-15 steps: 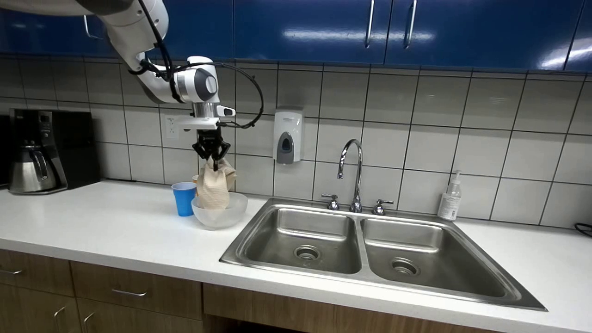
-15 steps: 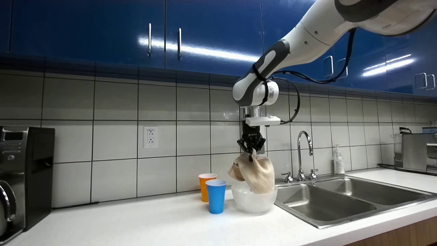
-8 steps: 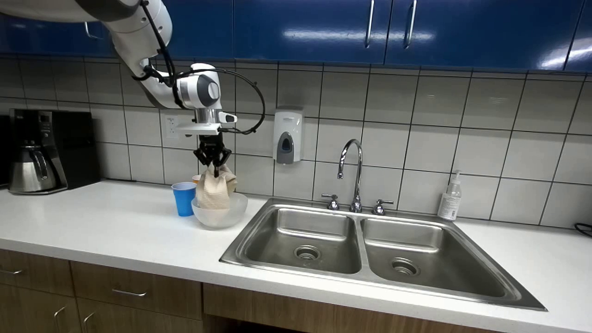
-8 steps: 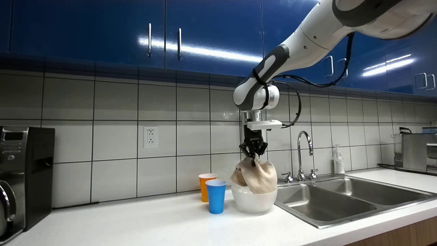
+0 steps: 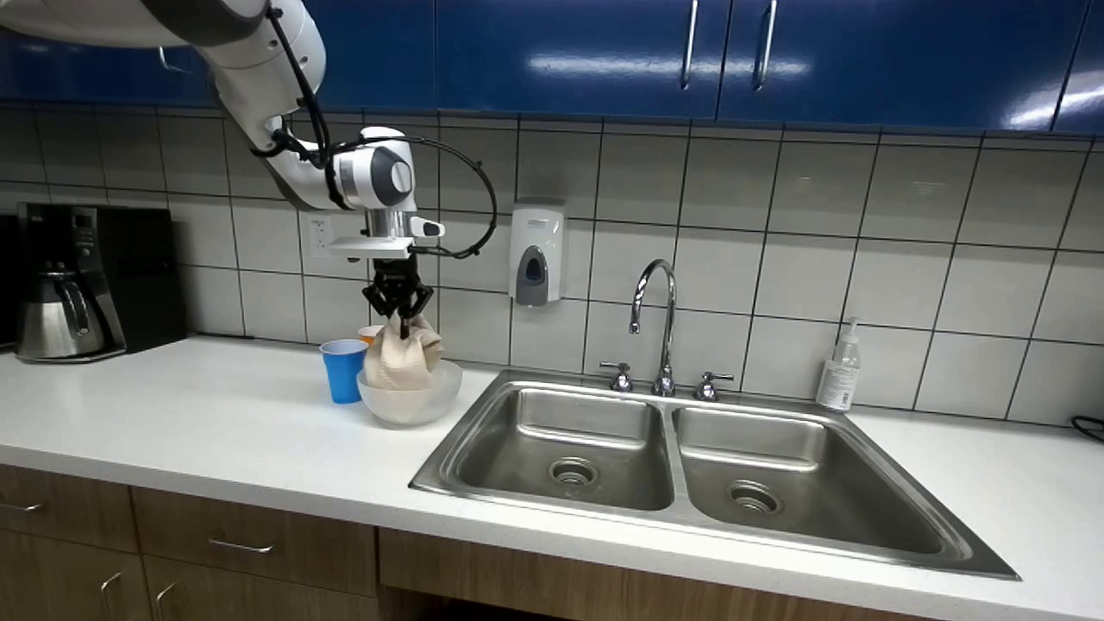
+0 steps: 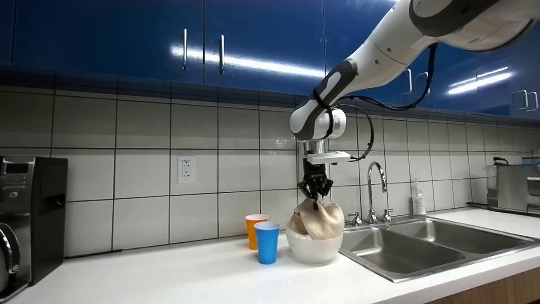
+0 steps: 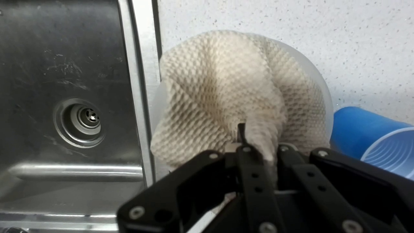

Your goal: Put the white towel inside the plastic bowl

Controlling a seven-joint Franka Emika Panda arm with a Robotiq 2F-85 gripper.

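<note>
The black gripper (image 6: 316,203) has its 2 fingers (image 7: 250,181) clamped on 1 towel (image 7: 239,77), pinching a bunched peak of its fabric. The towel is cream, waffle-textured and creased into several folds; it hangs directly beneath the fingertips, its lower part inside 1 bowl (image 6: 314,253), the rest mounded above the rim. The bowl is round, frosted and translucent, and stands on the white, speckled counter (image 7: 355,48) straight below the gripper.

1 blue cup (image 6: 266,245) and 1 orange cup (image 6: 250,234), both tapered and upright, stand lower than the gripper and to its left in both exterior views; the blue cup is just beside the bowl, the orange cup partly hidden.

On the gripper's other side is 1 steel sink (image 5: 688,516) with 2 rounded rectangular basins (image 5: 621,483), 2 round drains (image 5: 573,471) and 1 arched chrome faucet (image 5: 668,332) between 2 lever handles (image 5: 706,390). To the gripper's right in an exterior view are 1 white wall dispenser (image 5: 537,233) and, well apart, 1 clear pump bottle (image 5: 838,379); well to its left is 1 boxy black coffee maker (image 5: 138,276) with 1 shiny steel carafe (image 5: 47,332).
</note>
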